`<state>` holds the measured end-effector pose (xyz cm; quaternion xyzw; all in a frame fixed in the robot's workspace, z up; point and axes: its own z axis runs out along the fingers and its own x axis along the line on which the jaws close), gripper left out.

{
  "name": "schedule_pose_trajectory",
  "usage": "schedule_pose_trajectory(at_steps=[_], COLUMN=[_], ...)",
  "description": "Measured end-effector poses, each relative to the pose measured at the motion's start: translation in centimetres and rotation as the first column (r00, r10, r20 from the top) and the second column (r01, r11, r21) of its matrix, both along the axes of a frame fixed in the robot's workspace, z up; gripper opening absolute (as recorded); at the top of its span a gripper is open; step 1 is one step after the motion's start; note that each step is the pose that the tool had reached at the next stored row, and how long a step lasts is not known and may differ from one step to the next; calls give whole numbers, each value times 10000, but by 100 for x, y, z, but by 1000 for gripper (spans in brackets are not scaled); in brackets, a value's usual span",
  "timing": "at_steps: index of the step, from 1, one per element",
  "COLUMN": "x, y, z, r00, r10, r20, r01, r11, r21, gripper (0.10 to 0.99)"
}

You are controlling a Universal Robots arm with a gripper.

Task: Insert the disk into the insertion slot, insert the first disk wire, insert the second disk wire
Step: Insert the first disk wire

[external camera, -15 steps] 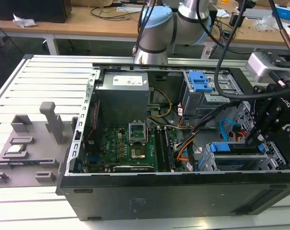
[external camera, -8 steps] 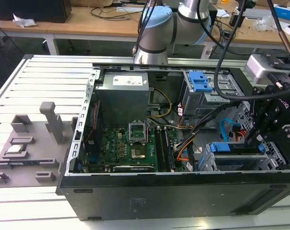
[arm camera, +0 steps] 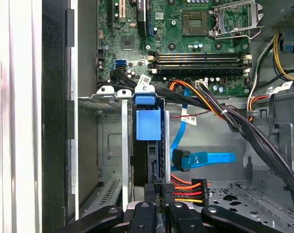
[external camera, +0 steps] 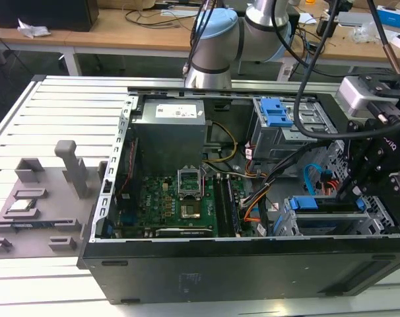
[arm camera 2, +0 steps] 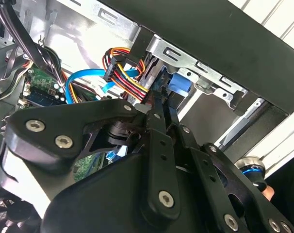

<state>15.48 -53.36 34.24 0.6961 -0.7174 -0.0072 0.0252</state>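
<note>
Exterior view, from its left: a ribbed silver surface (external camera: 68, 112) of aluminium slats carried matte grey plastic fixtures (external camera: 38, 198), blocky and stepped. Beside them stood the open black computer case (external camera: 220, 271), its sheet-metal walls square and dull. Inside lay a boxy grey power supply (external camera: 168, 135), then the green motherboard (external camera: 180, 208). Further toward the exterior view's right rose a tall grey cage (external camera: 279, 142) topped by a blue latch (external camera: 276, 113). Below it was the insertion slot (external camera: 287, 221), a low bay of perforated sheet metal. The disk (external camera: 329, 221) sat inside that bay, flat and dark, its bright blue plastic carrier (external camera: 312, 203) running along one edge. A glossy blue data cable (external camera: 310, 177) curled loose between the two cages. At the far right the black, angular claw (external camera: 350, 191) pointed down at the disk's end.

In both wrist views the claw's fingers (arm camera: 149, 191) were drawn nearly together. They pinched the end of the power wire (arm camera: 186, 190), a bundle of red, orange, yellow and black strands, right against the end of the disk. A black plug (arm camera: 201, 187) sat further along that bundle, clear of the claw. The data cable's flat connector lay apart from the disk.
</note>
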Motion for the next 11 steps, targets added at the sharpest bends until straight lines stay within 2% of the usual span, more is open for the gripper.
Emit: schedule_pose_trajectory(at_steps=[4,11], x=[0,-1], y=[1,-2], z=[-2,-48], r00=[10000,10000], r10=[0,0], r20=[0,1], r01=[0,0], r11=[10000,10000], r21=[46,48], gripper=[169,169])
